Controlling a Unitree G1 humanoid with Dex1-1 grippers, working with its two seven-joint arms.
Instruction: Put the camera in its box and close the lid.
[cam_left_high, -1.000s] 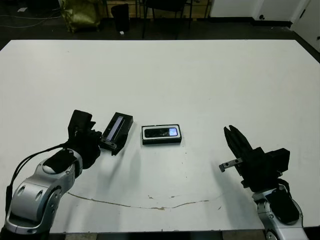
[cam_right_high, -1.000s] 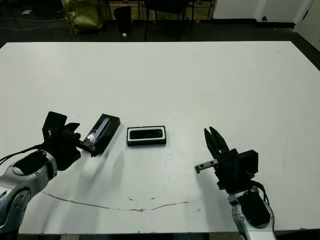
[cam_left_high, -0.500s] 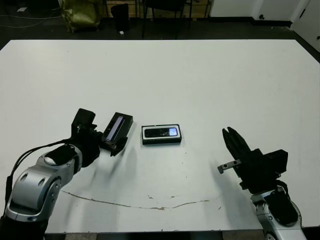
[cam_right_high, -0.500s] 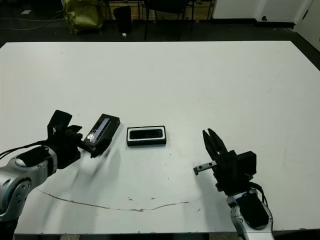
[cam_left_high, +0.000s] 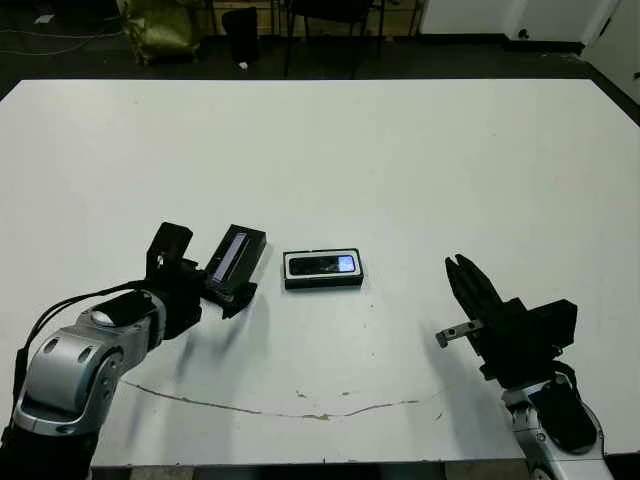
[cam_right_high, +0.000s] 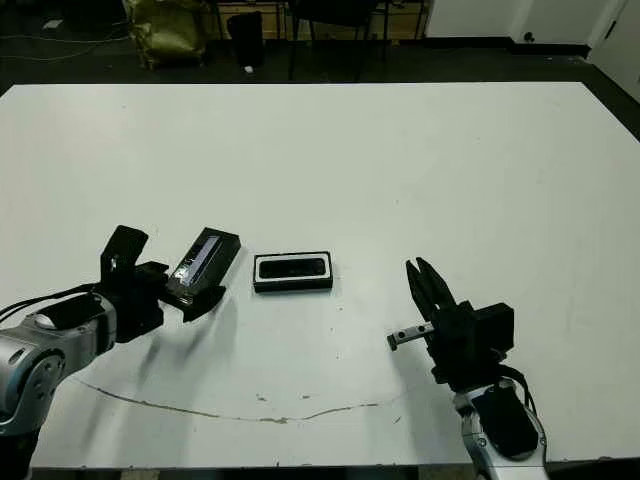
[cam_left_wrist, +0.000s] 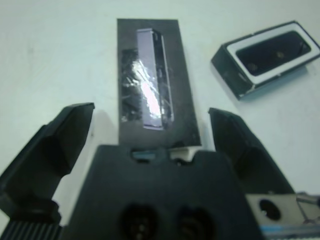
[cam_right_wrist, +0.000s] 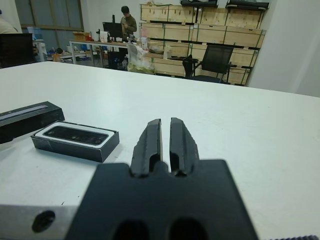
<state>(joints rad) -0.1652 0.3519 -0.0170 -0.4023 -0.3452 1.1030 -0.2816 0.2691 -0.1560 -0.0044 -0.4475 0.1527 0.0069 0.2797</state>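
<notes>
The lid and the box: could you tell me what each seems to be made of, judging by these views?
The lid looks like matte black card or thin plastic; I cannot tell which. Its greyish-lilac strip is glossy and crinkled, probably a film or foil, since it catches the light. The box has flat black walls and a smooth white lining, likely card. The camera in it shows a shiny, glass-like face.

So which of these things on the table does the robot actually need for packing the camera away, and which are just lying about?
Needed for the job:
- camera, already lying in the box
- box
- lid, off the box, between the open fingers of the left tool

Just lying about:
- nothing else on the table
- the chair and person in the room behind
</notes>
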